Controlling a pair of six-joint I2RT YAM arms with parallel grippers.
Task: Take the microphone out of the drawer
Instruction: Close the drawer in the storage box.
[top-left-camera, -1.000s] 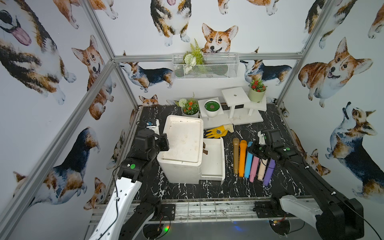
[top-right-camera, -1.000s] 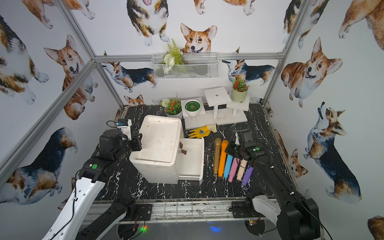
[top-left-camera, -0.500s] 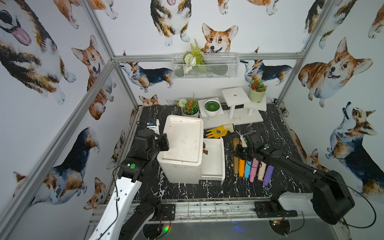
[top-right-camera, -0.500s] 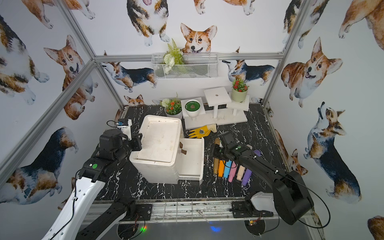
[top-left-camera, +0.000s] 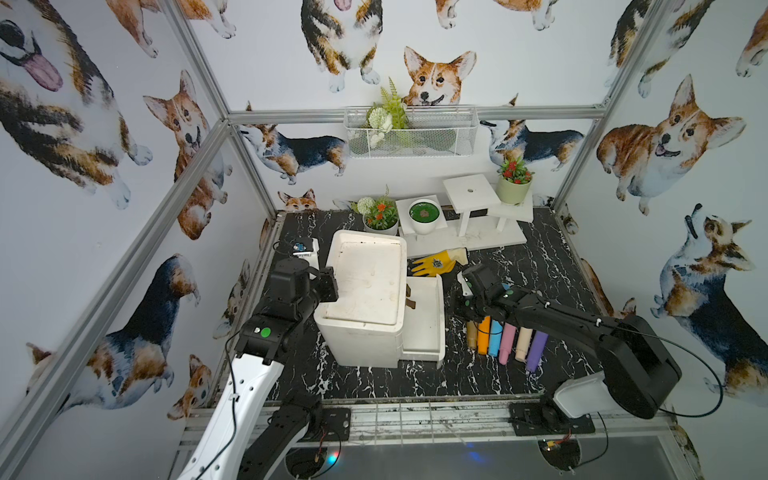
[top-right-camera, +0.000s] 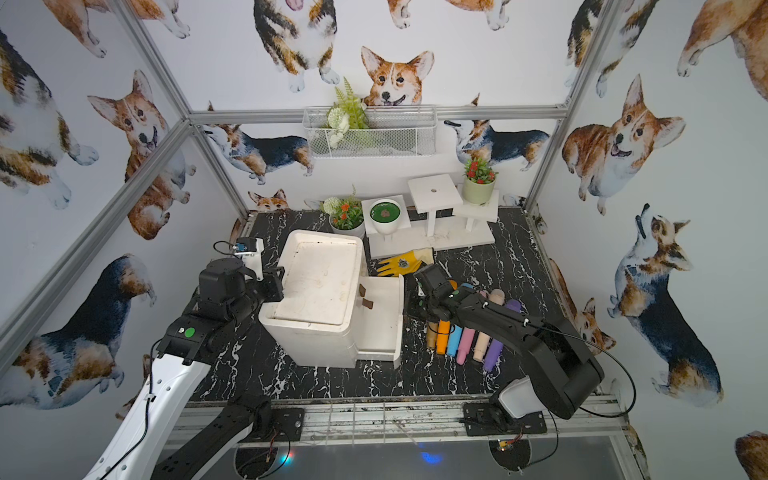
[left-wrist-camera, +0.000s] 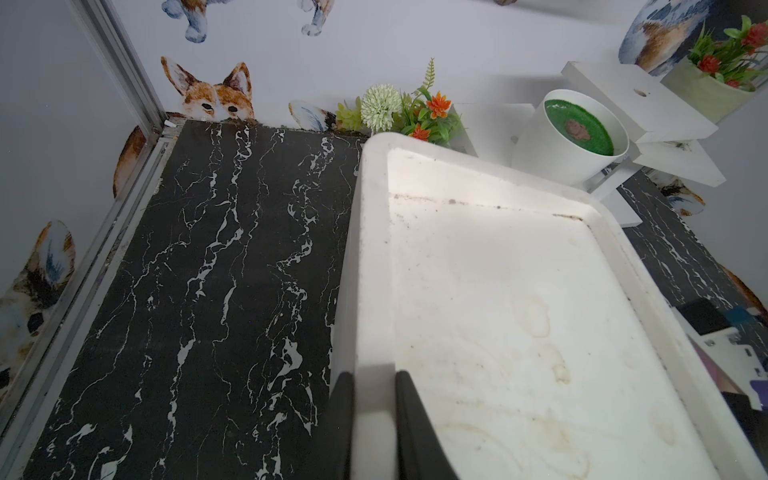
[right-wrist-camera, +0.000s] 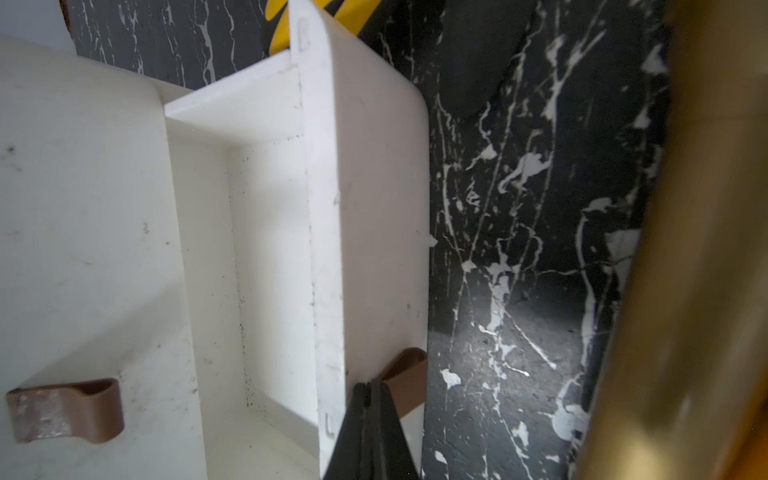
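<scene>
Microphones (top-left-camera: 507, 343), six in a row, lie on the marbled worktop (top-left-camera: 540, 257) between the drawer (top-left-camera: 422, 328) and the right edge; white cabinet (top-left-camera: 365, 286) mid-worktop, drawer pulled open; left gripper (left-wrist-camera: 372, 376) clamped on cabinet's top rim; right gripper (right-wrist-camera: 370, 386) pinched together, tips at drawer's brown handle (right-wrist-camera: 409, 374).
</scene>
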